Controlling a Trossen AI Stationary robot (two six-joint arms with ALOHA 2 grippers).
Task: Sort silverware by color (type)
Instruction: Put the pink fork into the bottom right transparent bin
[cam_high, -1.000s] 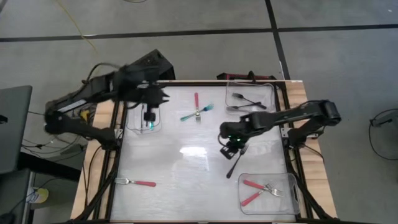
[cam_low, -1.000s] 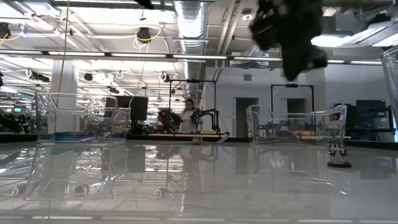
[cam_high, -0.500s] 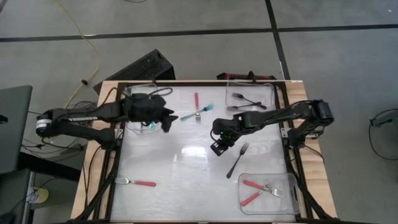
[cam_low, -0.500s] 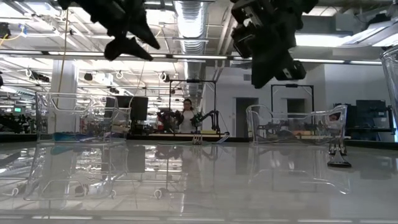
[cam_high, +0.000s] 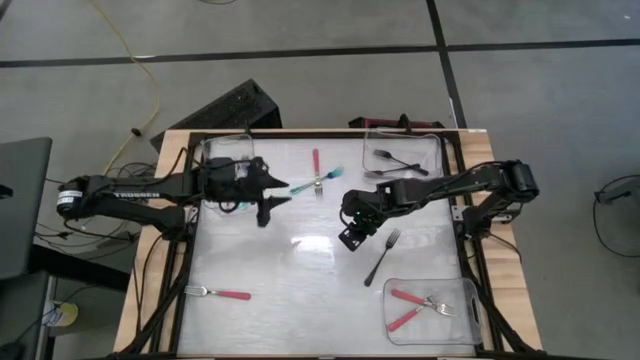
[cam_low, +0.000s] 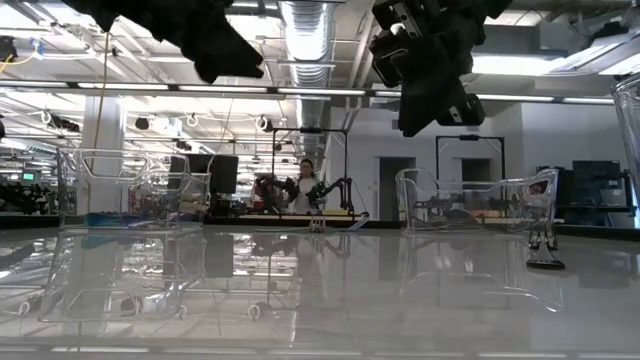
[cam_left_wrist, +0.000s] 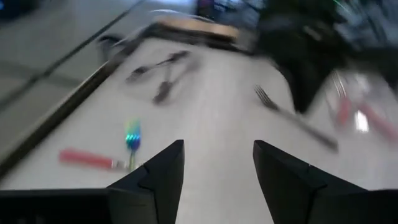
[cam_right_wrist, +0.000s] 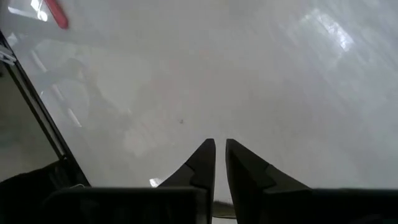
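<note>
My left gripper (cam_high: 272, 196) stands open above the table, left of a teal fork (cam_high: 318, 181) and a red fork (cam_high: 316, 160) that lie flat at the far middle. In the left wrist view its fingers (cam_left_wrist: 217, 180) point toward the teal fork (cam_left_wrist: 132, 140). My right gripper (cam_high: 350, 238) hangs shut over bare table with nothing in it, left of a black fork (cam_high: 381, 256) that lies flat. Another red fork (cam_high: 218, 293) lies near the front left.
A clear tray (cam_high: 228, 150) stands at the far left, partly under my left arm. The far right tray (cam_high: 437, 150) holds black forks (cam_high: 395, 160). The near right tray (cam_high: 470, 290) holds red forks (cam_high: 420, 303). People show in the room beyond the table (cam_low: 300, 185).
My left gripper has swung from over the far left tray toward the table's middle and now points at the teal fork. My right gripper has moved from the black fork's tine end toward the table's left; the fork has stayed flat where it was.
</note>
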